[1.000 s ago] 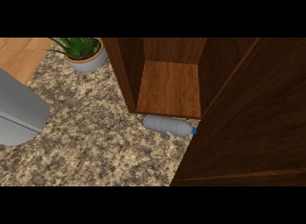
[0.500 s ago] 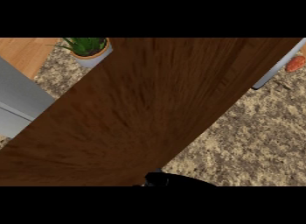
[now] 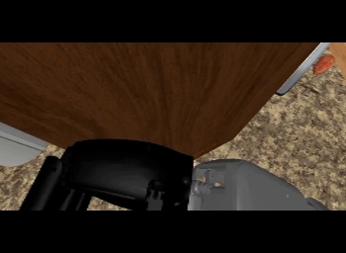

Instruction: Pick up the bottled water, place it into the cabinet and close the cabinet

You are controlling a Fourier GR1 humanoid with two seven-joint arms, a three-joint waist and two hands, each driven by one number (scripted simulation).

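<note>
Bottled water is hidden, so its axis cannot be told. Wooden cabinet door (image 3: 147,94) fills the view; below it, right hand (image 3: 125,175), finger state unreadable.

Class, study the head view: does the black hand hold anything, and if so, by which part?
It cannot be told. The hand lies against the wooden cabinet door, fingers hidden; no bottle shows.
</note>
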